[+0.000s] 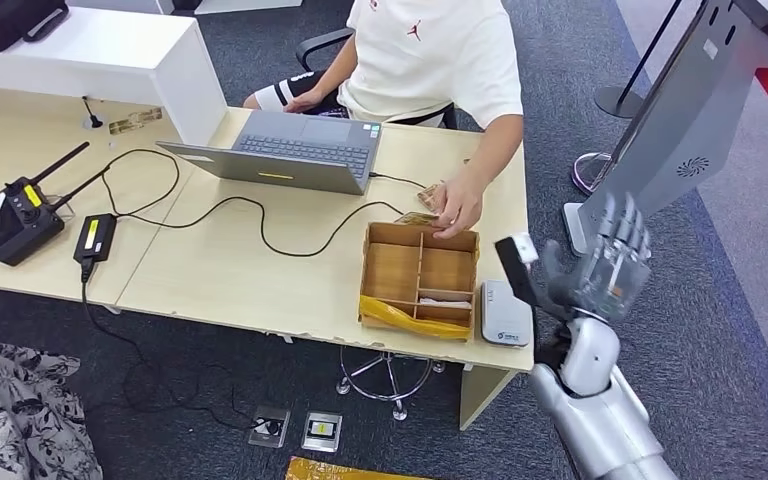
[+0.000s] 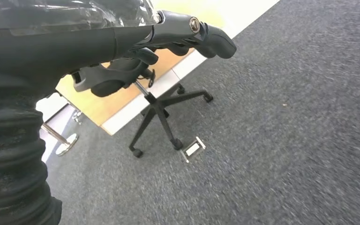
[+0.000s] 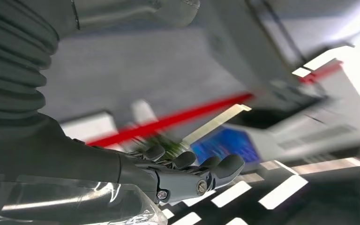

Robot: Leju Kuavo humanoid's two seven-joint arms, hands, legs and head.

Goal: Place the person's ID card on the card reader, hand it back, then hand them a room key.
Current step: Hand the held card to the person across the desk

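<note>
Silver right arm raised beside the counter, swinging fast.

Nearest, the right hand stands upright off the counter's end, fingers spread, holding nothing; the left hand hangs low, fingers open on nothing. The card reader lies just leftward; beyond it, the wooden tray holds a few cards, the person's hand on what may be the ID.
</note>
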